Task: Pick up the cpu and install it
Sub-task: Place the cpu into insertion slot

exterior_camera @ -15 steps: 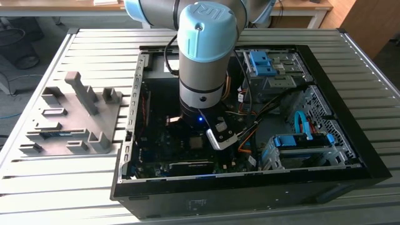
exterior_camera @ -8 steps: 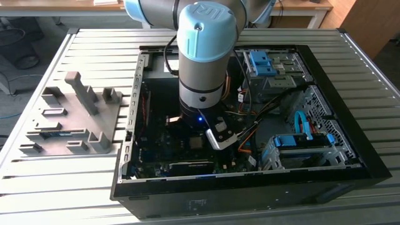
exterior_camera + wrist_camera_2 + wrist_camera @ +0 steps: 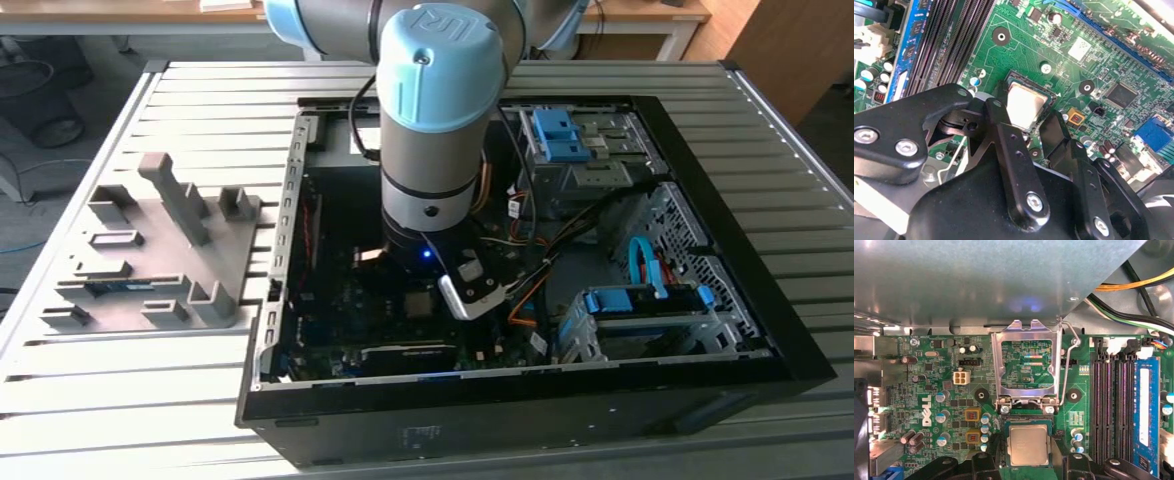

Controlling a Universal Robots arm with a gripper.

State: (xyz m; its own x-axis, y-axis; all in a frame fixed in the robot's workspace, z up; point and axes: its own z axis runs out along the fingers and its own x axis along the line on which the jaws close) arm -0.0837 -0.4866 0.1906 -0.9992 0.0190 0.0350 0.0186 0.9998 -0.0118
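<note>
Jaws apart, straddling the cpu [image 3: 1028,445] seated on the motherboard [image 3: 929,390]; in the exterior view, grey rack [image 3: 227,240] at the case's [image 3: 534,405] nine o'clock.

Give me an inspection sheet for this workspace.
Surface: slatted metal table carrying an open computer case.
Job's things: chip sits in its socket; the hinged metal frame beside it is raised.
Clutter: grey rack of parts, at the exterior view's left of the case.
Grippers: gripper open, fingers either side of the chip.
Cables: yellow and black wires run clear of the socket.
Surroundings: wooden furniture behind the table.
</note>
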